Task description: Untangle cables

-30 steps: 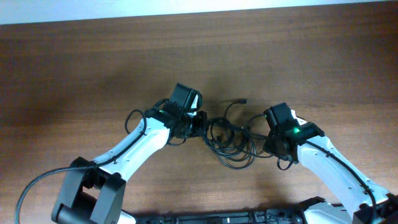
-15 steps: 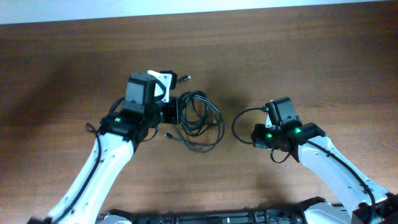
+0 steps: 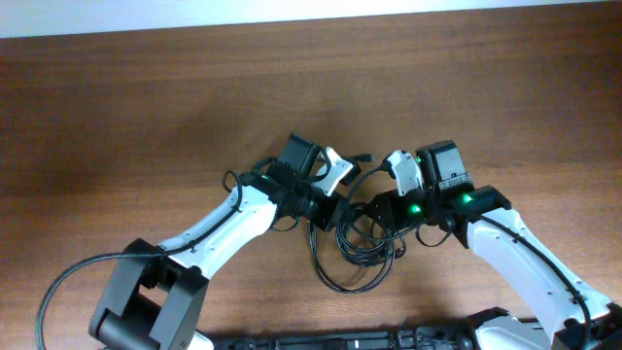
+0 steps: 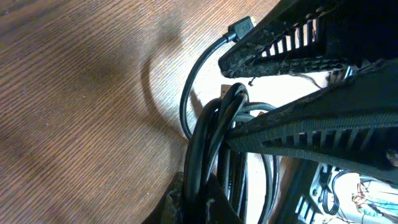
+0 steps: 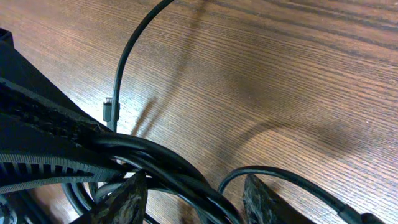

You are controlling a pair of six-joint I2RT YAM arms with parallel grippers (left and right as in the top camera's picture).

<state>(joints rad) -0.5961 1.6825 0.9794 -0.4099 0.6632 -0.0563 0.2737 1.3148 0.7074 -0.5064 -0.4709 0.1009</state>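
The black cables hang as a bundle of overlapping loops over the wooden table, between and just below the two grippers. My left gripper is shut on several cable strands, which run up between its fingers in the left wrist view. My right gripper faces it closely. In the right wrist view its jaws stand wide apart, with thick cable strands passing between them. A small plug hangs on one loose strand. Another plug end lies on the table.
The wooden table extends all around, with a pale wall strip along its far edge. The right gripper's ribbed fingers crowd the left wrist view. The left gripper's ribbed fingers fill the left of the right wrist view.
Half a second ago the left arm held the bundle well to the left, apart from the right gripper. Now both grippers meet at the centre with the bundle hanging below them.
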